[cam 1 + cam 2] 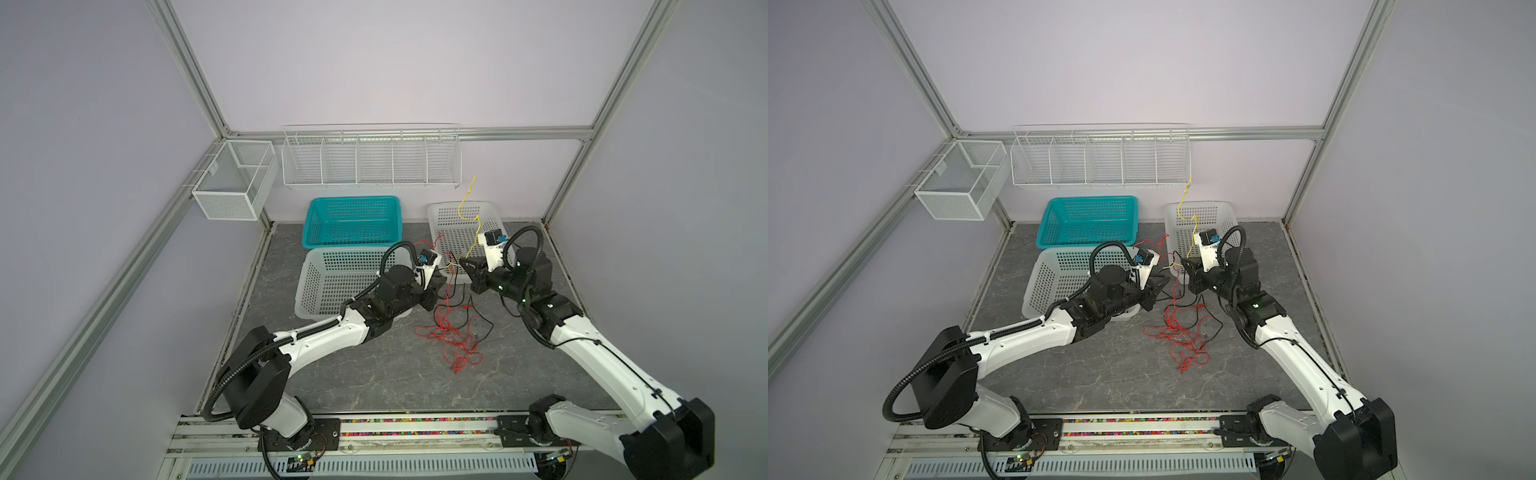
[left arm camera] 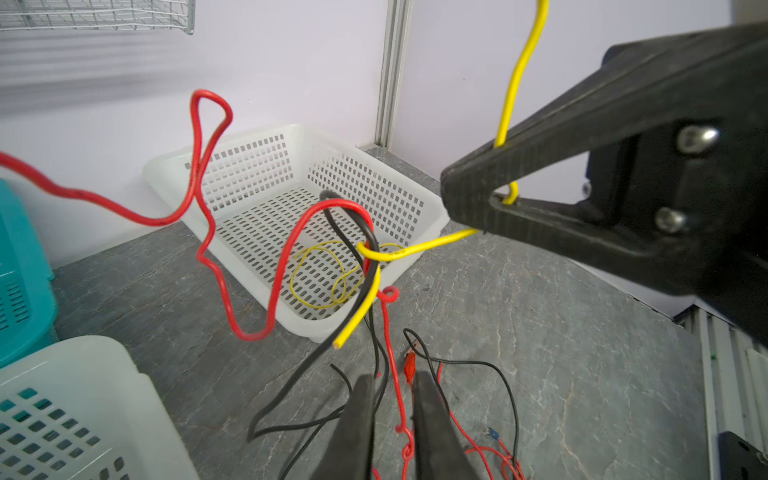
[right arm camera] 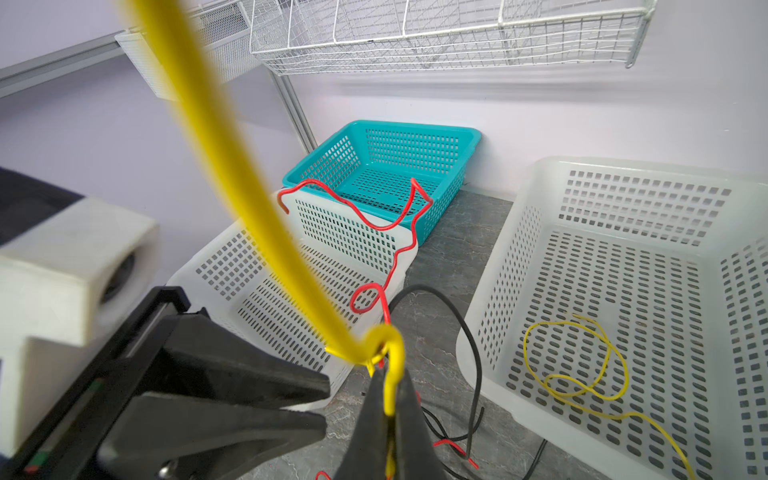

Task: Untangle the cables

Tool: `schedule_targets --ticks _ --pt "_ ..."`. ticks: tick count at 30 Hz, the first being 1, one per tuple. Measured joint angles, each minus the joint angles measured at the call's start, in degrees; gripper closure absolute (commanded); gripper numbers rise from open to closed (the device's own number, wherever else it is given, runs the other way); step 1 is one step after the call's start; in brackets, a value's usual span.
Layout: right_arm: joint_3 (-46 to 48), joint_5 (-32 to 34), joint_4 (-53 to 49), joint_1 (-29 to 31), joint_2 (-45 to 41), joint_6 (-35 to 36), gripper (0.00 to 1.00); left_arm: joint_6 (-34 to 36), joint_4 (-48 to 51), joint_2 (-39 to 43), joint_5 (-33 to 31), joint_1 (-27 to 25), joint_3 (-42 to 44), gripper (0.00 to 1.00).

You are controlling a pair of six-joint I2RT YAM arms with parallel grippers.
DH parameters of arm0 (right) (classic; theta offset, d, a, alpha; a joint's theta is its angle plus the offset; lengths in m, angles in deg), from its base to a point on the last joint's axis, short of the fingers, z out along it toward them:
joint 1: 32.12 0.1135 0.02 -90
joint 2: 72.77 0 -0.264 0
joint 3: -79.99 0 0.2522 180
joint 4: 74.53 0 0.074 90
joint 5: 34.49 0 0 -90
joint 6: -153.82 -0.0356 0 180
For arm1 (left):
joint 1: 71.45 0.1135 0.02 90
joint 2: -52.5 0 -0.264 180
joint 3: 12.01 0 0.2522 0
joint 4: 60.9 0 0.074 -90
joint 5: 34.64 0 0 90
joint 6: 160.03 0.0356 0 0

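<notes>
The cables are a loose tangle of thin red and black wires on the grey table between my arms. A thick yellow cable rises from my right gripper, which is shut on it. The yellow cable hooks around a thick red cable and a black cable held above the table. My left gripper hovers just left of the right one. Its jaws stand slightly apart, with a thin red wire showing in the gap below; nothing is gripped.
A teal basket stands at the back, with a white basket in front of it under my left arm. Another white basket at the back right holds a thin yellow wire. Wire racks hang on the wall.
</notes>
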Motion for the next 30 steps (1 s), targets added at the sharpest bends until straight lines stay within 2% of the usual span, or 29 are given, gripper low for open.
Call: schedule_targets --ticks 6,11,16,23,30 --pt "0.0 0.0 0.0 0.4 0.0 0.0 0.94 1.6 -3.1 -0.3 -3.2 0.0 1.2 0.53" --pt "-0.1 0.0 0.0 0.6 0.3 0.0 0.94 2.6 -5.5 -0.1 -4.9 0.0 3.9 0.51" --pt "-0.1 0.0 0.0 1.0 0.5 0.1 0.94 2.8 -6.7 0.0 -5.6 0.0 4.0 0.56" --pt "-0.5 0.0 -0.2 1.2 0.5 0.2 0.94 3.4 -9.0 0.0 -5.8 0.0 4.0 0.75" --pt "-0.9 0.0 -0.3 1.5 0.8 0.3 0.94 3.8 -10.0 0.0 -5.8 0.0 4.0 0.83"
